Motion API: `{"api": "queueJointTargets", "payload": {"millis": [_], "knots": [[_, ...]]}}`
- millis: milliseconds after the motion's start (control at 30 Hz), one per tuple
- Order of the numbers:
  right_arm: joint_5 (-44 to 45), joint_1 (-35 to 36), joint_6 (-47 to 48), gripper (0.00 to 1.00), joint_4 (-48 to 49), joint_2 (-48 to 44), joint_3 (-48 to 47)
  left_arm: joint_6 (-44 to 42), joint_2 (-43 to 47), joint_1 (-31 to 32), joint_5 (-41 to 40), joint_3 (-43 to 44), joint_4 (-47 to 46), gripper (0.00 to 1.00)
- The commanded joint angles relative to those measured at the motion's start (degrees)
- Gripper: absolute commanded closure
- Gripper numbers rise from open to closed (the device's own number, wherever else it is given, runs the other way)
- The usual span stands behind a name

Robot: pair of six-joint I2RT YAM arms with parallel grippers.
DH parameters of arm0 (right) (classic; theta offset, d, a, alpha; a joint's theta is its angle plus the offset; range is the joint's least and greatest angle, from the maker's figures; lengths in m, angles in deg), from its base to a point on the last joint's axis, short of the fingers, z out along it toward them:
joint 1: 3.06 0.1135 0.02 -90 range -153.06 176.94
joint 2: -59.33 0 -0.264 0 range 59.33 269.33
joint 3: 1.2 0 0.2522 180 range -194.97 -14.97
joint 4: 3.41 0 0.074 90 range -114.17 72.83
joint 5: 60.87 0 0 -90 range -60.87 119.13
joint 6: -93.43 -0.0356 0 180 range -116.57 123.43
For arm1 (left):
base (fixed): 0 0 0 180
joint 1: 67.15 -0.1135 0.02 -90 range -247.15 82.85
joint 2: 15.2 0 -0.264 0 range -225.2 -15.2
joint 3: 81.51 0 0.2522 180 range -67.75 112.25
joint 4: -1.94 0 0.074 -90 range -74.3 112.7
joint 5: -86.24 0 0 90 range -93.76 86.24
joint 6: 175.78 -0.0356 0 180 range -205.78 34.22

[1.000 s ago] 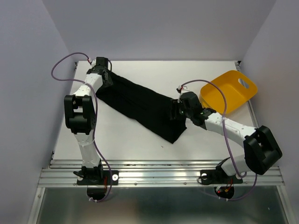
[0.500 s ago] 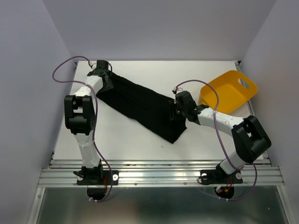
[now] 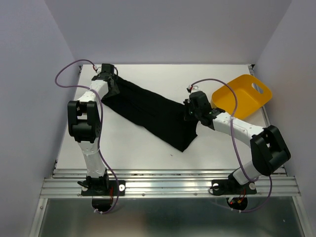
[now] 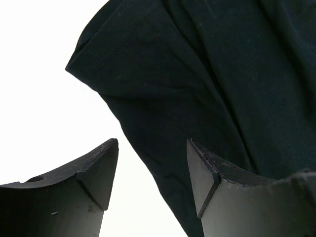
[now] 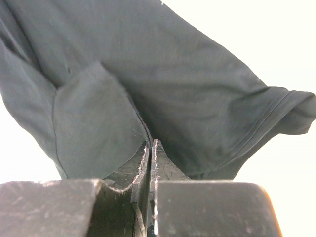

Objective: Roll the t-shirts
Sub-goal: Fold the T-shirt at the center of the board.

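One black t-shirt (image 3: 148,111), folded into a long strip, lies slantwise across the white table from far left to centre right. My left gripper (image 3: 112,86) hovers open over its far left end. In the left wrist view the cloth (image 4: 207,74) runs under the right finger (image 4: 217,177), and bare table shows between the fingertips of the left gripper (image 4: 153,148). My right gripper (image 3: 190,114) is at the strip's near right end. In the right wrist view it (image 5: 150,143) is shut on a raised fold of the t-shirt (image 5: 94,118).
A yellow plastic tub (image 3: 242,96) lies tilted at the right, just behind the right arm. Purple cables loop over both arms. The white table (image 3: 133,148) ends in a metal rail at the near edge, and grey walls stand close on both sides.
The right gripper has closed on the t-shirt's right end, and its wrist has shifted slightly toward the far side. The left gripper has stayed open at the left end.
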Motion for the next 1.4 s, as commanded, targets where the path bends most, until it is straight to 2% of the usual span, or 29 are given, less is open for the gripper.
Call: {"api": "queueJointTargets", "payload": {"millis": [0,700,767,833,867,967,1200,1367], "knots": [[2.15,-1.37,1.24,0.99,3.73,-1.38,-2.83,-0.15,2.16,-0.52,-0.36,2.25,0.6,0.32],[6.98,-4.02,1.95,0.98,4.96,6.71,-3.71,-1.2,0.83,-1.22,-1.24,3.04,1.48,0.32],[6.98,-4.02,1.86,0.79,4.09,6.1,-3.53,-1.38,1.01,-1.66,-2.56,3.04,2.01,0.32],[6.89,-4.02,1.07,0.66,3.29,5.05,-3.44,-1.38,1.27,-2.1,-2.91,2.69,2.01,0.32],[6.55,-4.02,0.2,0.51,2.77,3.83,-3.53,-1.29,1.45,-2.88,-3.0,2.17,1.66,0.32],[3.48,-4.02,-1.65,0.39,0.92,1.36,-3.44,-1.11,1.97,-3.42,-2.65,1.72,1.22,0.32],[0.75,-1.56,-6.57,0.37,-2.25,-6.72,-1.34,-0.59,3.38,-5.61,-3.09,-0.12,-0.27,0.37],[-0.31,0.99,-9.56,0.38,-3.04,-8.05,0.86,-0.67,2.24,-7.89,-0.99,0.14,-1.06,0.45]]}}
